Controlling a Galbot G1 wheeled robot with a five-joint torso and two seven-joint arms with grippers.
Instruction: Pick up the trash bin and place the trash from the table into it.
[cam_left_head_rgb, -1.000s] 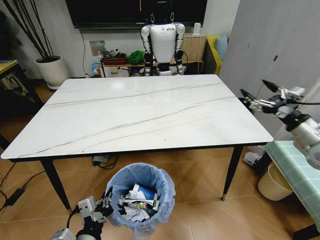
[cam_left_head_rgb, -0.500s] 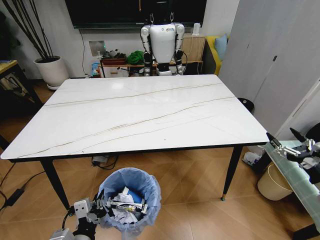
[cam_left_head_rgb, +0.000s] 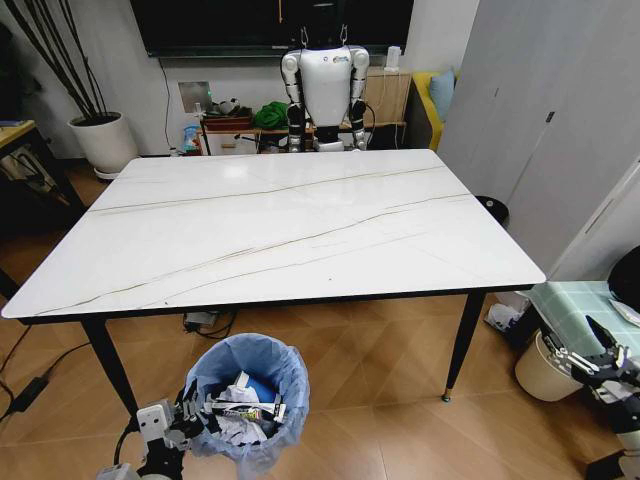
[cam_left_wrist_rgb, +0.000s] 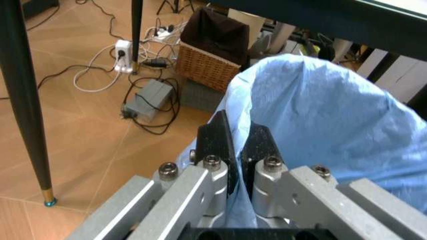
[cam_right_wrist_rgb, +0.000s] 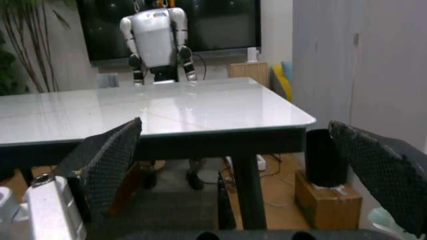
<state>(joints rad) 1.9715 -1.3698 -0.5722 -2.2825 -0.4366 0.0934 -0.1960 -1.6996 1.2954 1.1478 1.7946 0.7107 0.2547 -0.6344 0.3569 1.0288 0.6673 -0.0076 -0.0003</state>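
Note:
The trash bin (cam_left_head_rgb: 250, 362), dark with a crinkly light-blue bag, sits low in front of the table's near edge. My left gripper (cam_left_head_rgb: 188, 418) is at its left rim; in the left wrist view the gripper (cam_left_wrist_rgb: 237, 150) is shut on the bag's rim (cam_left_wrist_rgb: 320, 110). Trash (cam_left_head_rgb: 242, 412) lies inside the bin: crumpled white paper, a long dark wrapper and a blue-and-white cup. The white marble table (cam_left_head_rgb: 300, 210) fills the middle of the head view. My right gripper (cam_left_head_rgb: 585, 352) hangs open, low at the right, beyond the table's corner; the right wrist view (cam_right_wrist_rgb: 233, 125) looks along the tabletop (cam_right_wrist_rgb: 167, 110).
A white humanoid robot (cam_left_head_rgb: 325, 85) stands behind the table. A white plant pot (cam_left_head_rgb: 105, 140) is at the far left. A beige bucket (cam_left_head_rgb: 548, 372) and a green checked surface (cam_left_head_rgb: 570, 300) sit by my right arm. Cables, an adapter (cam_left_wrist_rgb: 148, 96) and a wicker basket (cam_left_wrist_rgb: 212, 70) lie under the table.
The bin and my left gripper have sunk lower and shifted left. My right arm has dropped from tabletop height to low beside the bucket, still open.

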